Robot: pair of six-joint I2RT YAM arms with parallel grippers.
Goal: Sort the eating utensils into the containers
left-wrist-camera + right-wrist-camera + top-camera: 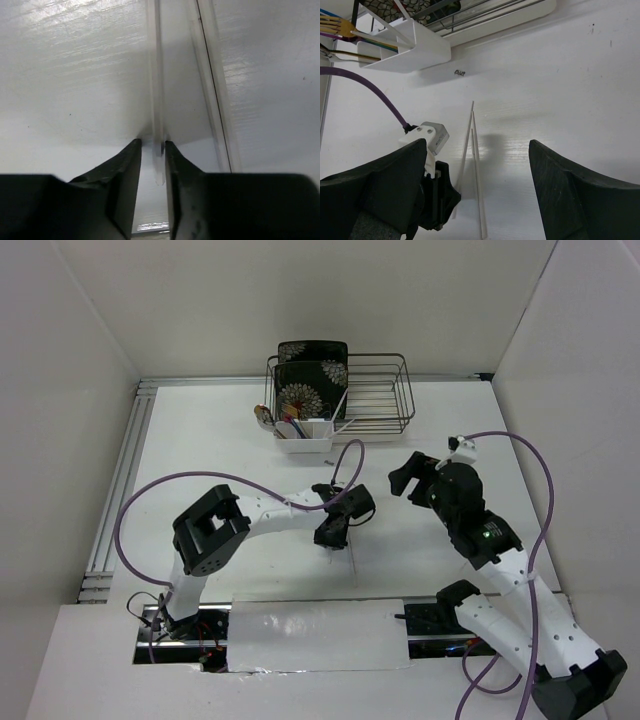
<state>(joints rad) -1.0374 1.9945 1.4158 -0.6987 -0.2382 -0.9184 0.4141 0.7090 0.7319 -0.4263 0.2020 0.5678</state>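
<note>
Metal cutlery (337,24) already sits in the white caddy (427,50); the chopsticks (477,170) lie on the table (560,90). The left fingers (127,185) narrowly straddle one, grip uncertain; the right fingers (570,200) gape wide.

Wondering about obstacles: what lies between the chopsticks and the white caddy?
Between chopsticks and caddy: bare table, one small dark mark, in right wrist view.

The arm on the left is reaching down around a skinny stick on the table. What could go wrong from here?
1. The left gripper straddles one thin chopstick near its end; gripped there, it might slip out or swing when lifted.
2. A second chopstick lies close beside it and could get nudged.
3. The white caddy already holds cutlery, so the stick may snag going in.
</note>
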